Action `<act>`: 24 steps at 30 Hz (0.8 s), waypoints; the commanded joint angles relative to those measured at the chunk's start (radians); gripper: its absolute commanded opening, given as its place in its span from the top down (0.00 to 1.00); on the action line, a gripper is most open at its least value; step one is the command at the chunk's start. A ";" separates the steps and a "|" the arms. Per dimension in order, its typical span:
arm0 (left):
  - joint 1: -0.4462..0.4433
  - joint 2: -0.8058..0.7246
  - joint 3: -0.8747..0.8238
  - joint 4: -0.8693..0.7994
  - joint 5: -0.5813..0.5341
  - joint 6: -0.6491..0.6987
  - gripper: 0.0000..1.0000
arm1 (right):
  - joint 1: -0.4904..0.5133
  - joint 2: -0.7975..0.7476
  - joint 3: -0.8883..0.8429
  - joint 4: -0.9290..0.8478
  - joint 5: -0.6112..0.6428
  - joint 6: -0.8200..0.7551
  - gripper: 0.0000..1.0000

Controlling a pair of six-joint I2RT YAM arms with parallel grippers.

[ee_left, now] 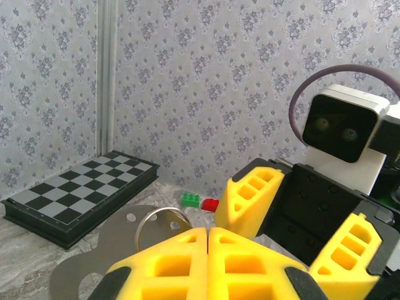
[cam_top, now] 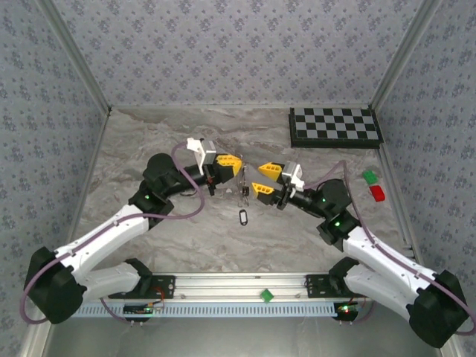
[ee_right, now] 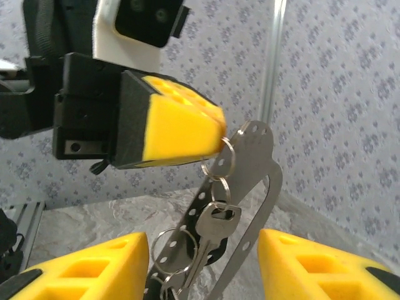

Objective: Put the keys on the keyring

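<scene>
My left gripper (cam_top: 236,164) is shut on the keyring (ee_left: 161,218), a thin wire loop sticking out past the closed yellow fingertips (ee_left: 207,235). In the right wrist view the keyring (ee_right: 225,156) hangs from that finger. Below it come a second ring, a silver key (ee_right: 215,229) and more loose rings (ee_right: 174,249), all in front of a perforated grey metal plate (ee_right: 261,187). My right gripper (cam_top: 260,179) is open just right of the hanging bunch (cam_top: 243,183), with its fingers (ee_right: 81,269) on either side and not touching. A dark oval key (cam_top: 243,216) tag lies on the table below.
A folded chessboard (cam_top: 335,126) lies at the back right. A green brick (cam_top: 369,176) and a red brick (cam_top: 378,193) sit near the right wall. The two grippers face each other closely over the table's middle.
</scene>
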 commanded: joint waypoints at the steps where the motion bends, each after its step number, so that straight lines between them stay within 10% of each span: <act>1: 0.003 0.021 0.015 0.107 0.036 -0.034 1.00 | -0.038 0.010 0.052 -0.021 -0.031 0.156 0.50; 12: 0.002 0.074 0.020 0.190 0.062 -0.084 1.00 | -0.127 0.219 0.129 0.268 -0.261 0.518 0.56; 24: 0.003 0.073 0.020 0.181 0.066 -0.079 1.00 | -0.126 0.274 0.145 0.329 -0.301 0.536 0.72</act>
